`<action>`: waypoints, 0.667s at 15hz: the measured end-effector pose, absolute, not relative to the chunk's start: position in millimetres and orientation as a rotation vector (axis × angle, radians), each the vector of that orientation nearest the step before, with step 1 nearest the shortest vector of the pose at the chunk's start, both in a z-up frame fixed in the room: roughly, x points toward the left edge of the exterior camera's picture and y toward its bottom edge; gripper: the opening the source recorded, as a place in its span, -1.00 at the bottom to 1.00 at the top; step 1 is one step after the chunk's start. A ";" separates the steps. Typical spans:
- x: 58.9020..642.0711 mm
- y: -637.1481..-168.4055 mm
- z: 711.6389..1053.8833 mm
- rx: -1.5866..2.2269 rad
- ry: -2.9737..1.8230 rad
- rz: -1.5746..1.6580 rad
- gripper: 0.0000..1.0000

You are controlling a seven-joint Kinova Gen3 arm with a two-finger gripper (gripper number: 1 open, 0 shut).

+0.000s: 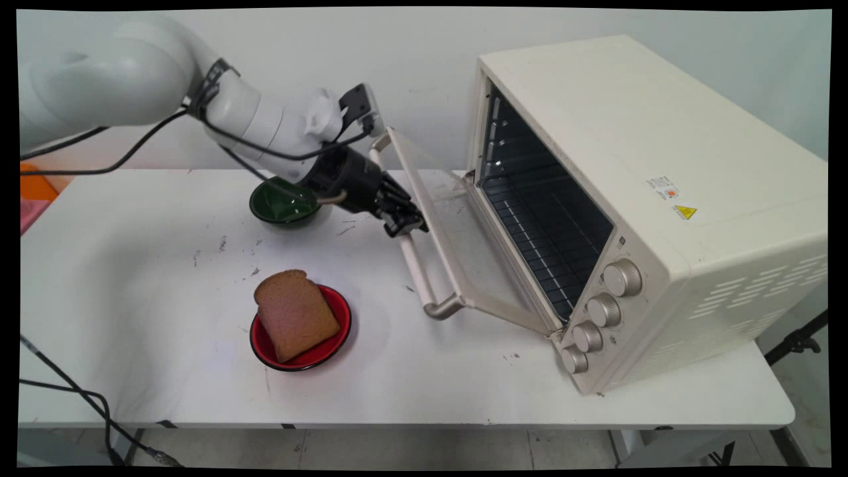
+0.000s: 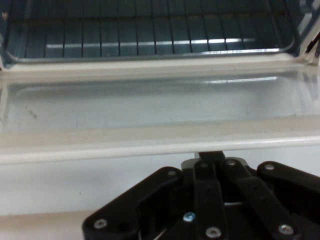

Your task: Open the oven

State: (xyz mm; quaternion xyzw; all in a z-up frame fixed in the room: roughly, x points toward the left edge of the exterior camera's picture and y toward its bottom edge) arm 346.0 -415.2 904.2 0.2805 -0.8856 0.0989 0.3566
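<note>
A cream toaster oven (image 1: pixel 662 165) stands on the right of the white table (image 1: pixel 132 298), its glass door (image 1: pixel 447 218) hanging about half open. My gripper (image 1: pixel 405 225) is at the door's bar handle (image 1: pixel 417 271), shut beside it near the middle. In the hand view the gripper (image 2: pixel 212 156) meets the pale handle (image 2: pixel 100 150), with the glass pane and the wire rack (image 2: pixel 150 35) inside the oven beyond it. The oven cavity looks empty apart from the rack.
A slice of brown bread (image 1: pixel 295 321) lies on a red plate (image 1: pixel 341 311) at the front middle of the table. A dark green bowl (image 1: pixel 281 205) sits behind my wrist. Orange and pink items (image 1: pixel 33 192) lie at the left edge. Black cables hang off the front left.
</note>
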 end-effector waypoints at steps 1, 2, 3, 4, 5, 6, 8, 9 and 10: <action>349.1 -411.8 900.1 0.728 -2.287 0.257 -1.00; 353.2 -407.4 894.6 0.732 -2.286 0.261 -1.00; 356.2 -404.2 890.6 0.734 -2.284 0.263 -1.00; 359.4 -401.1 886.3 0.735 -2.283 0.267 -1.00; 363.6 -397.3 880.2 0.737 -2.282 0.272 -1.00; 366.6 -394.6 875.9 0.738 -2.281 0.276 -1.00; 371.5 -390.6 868.7 0.741 -2.278 0.281 -1.00; 373.8 -388.8 865.0 0.744 -2.276 0.283 -1.00; 376.2 -387.1 861.2 0.746 -2.274 0.285 -1.00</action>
